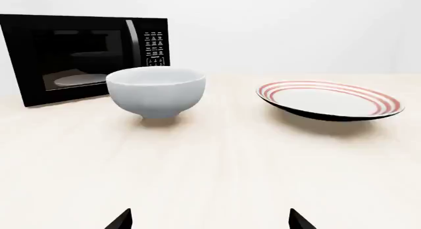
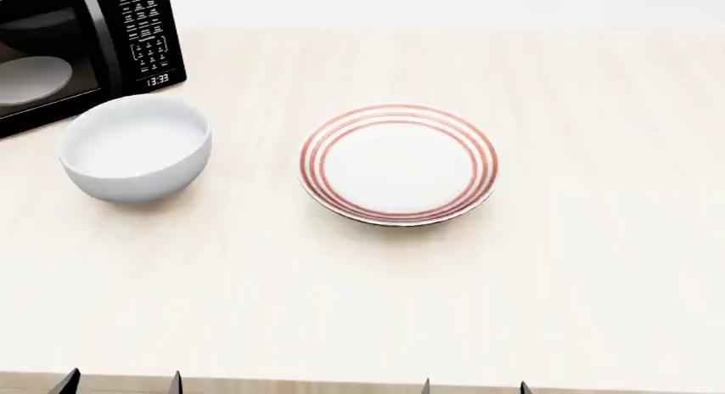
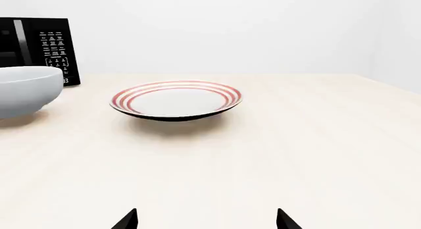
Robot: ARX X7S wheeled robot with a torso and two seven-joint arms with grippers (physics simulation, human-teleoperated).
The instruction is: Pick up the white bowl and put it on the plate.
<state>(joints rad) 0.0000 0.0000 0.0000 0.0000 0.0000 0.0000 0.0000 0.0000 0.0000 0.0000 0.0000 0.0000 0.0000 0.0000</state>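
The plain white bowl [image 2: 136, 158] stands upright on the pale wooden table, left of centre, just in front of the microwave. It also shows in the left wrist view [image 1: 156, 91] and in the right wrist view [image 3: 26, 91]. The plate [image 2: 398, 163] with three red rings lies to its right, apart from it, and shows in both wrist views too [image 1: 329, 99] [image 3: 176, 99]. My left gripper [image 2: 121, 382] and right gripper [image 2: 474, 385] are at the table's near edge, both open and empty, well short of the bowl and plate. Only their fingertips [image 1: 121, 220] [image 3: 126, 220] show.
A black microwave [image 2: 74, 50] with its door shut stands at the back left, close behind the bowl; it also shows in the left wrist view [image 1: 79, 56]. The table [image 2: 589, 267] stretches to the right and front.
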